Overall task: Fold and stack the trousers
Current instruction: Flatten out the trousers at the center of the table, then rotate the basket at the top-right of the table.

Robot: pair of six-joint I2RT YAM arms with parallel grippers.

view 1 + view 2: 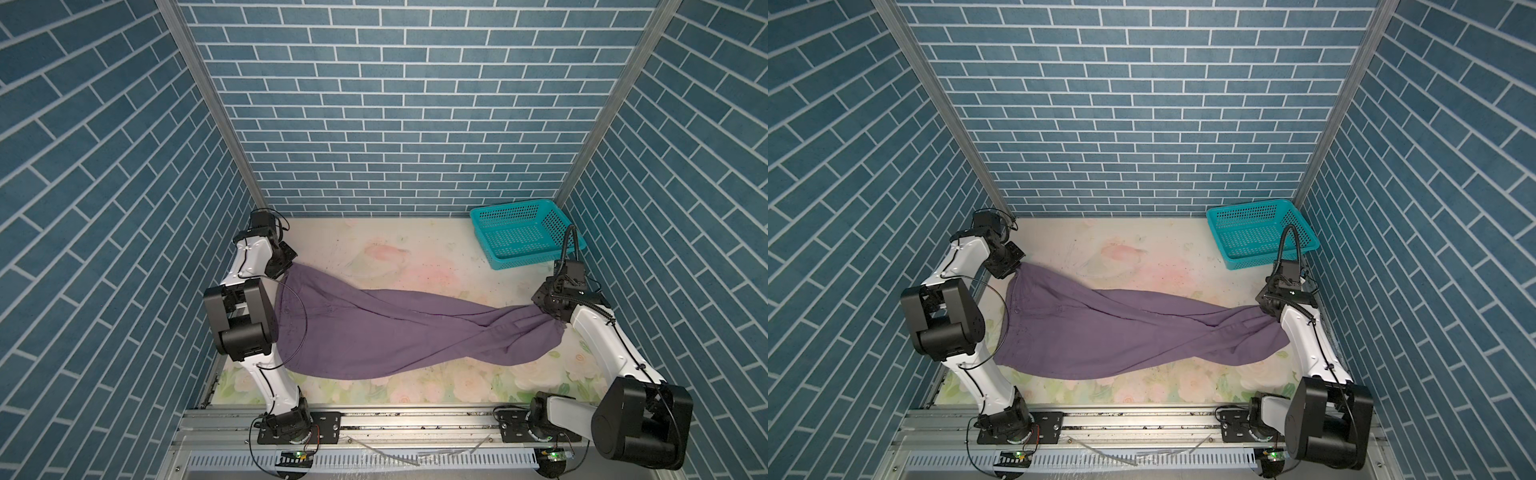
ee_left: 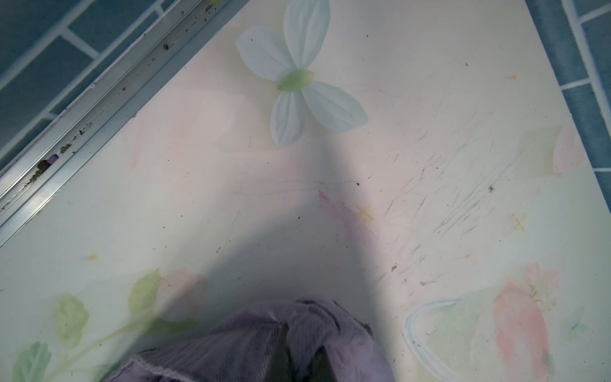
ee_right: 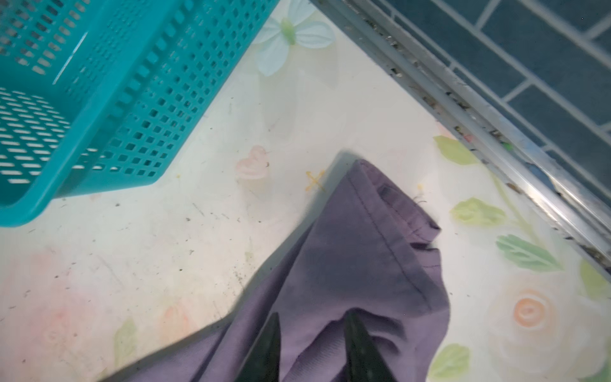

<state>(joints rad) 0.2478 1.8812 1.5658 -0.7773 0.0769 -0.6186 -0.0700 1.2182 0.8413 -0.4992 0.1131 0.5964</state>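
You have one floral-print table (image 1: 415,249). One pair of mauve trousers (image 1: 374,332) stretches across it from side to side, twisted toward the leg end, with the waistband by your left arm. One teal perforated basket (image 1: 519,241) sits in the far right corner, apart from the cloth. Only one of your grippers is closed on fabric: the left gripper (image 1: 286,272) pinches the waistband's far corner, and the right gripper (image 1: 549,316) is open over the bunched leg ends.

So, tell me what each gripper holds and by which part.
The left gripper holds the trousers by a waistband corner; the right gripper, open near the leg hems, holds nothing.
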